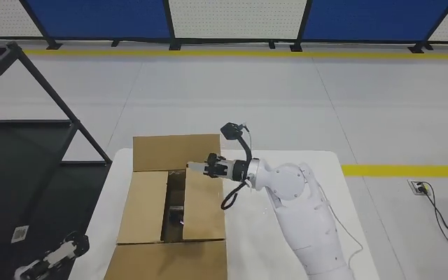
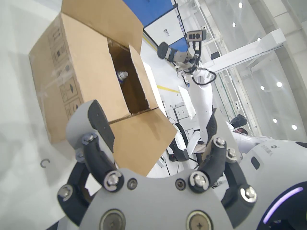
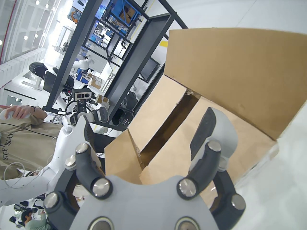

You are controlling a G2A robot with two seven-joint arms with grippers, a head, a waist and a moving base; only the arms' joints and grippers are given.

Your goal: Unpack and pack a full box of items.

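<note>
Quick status from my end of the link. The cardboard box (image 1: 150, 206) sits on the left half of the white counter (image 1: 245, 241) and runs pretty much from the far edge to the near edge. Its far flap (image 1: 175, 152) and near flap (image 1: 168, 260) are folded outward. The two long side flaps lie inward over the top, with a dark slot (image 1: 175, 206) down the middle between them. The left wrist view looks at the box (image 2: 72, 68) from outside and into its opening. There's something white and blue (image 2: 122, 75) sitting inside, but I can't tell what it is.

The right tool (image 1: 198, 168) is over the box, toward the counter's far edge. It's above the long flap (image 1: 204, 206) on the side nearer the counter's right edge, just beside the slot. In the right wrist view that tool (image 3: 148, 132) is spread wide with nothing in it. One finger (image 3: 211, 125) is low over the flap, though I can't tell if it actually touches the cardboard.

The left arm (image 1: 52, 257) hangs out past the counter's near left corner, well apart from the box. The left tool (image 2: 156, 125) is spread wide too and holds nothing.

A black metal rack (image 1: 42, 140) stands on the floor beyond the counter's left edge.
</note>
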